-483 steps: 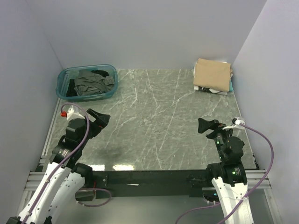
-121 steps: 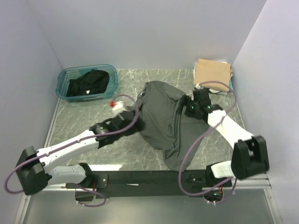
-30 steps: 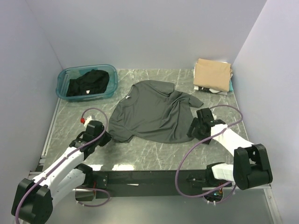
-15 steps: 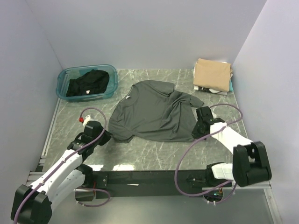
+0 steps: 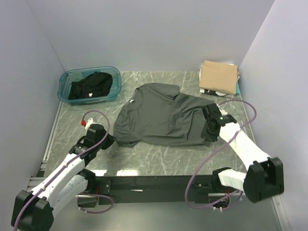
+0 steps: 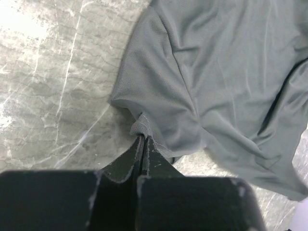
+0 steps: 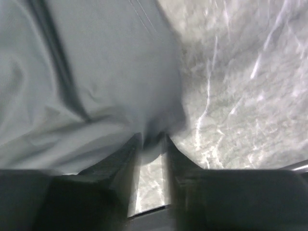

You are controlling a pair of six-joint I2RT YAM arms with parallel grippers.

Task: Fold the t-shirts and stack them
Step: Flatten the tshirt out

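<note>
Across the middle of the desk [image 5: 144,161] the charcoal t-shirt [image 5: 159,120] lay more spread out than it had a second before. Its right side, rumpled then, had been drawn out toward the right edge, with tension lines running to the right pincer [image 5: 207,134]. That pincer was opening, its gap still narrow, with a fold of the hem bunched between its fingers [image 7: 118,166], and its arm had swung outward. The left pincer [image 6: 143,140] had not shifted. It stayed fully closed on the shirt's near left corner, anchoring that side. Judged from this, the two arms were stretching the shirt flat and folding proper had not yet begun; some creases remained across the cloth.

At the far left corner the teal tub [image 5: 66,79] held a crumpled black t-shirt [image 5: 90,84], not yet taken out. At the far right corner a folded tan t-shirt [image 5: 219,74] topped the stack, with white and teal cloth edges [image 5: 219,93] showing under it.
</note>
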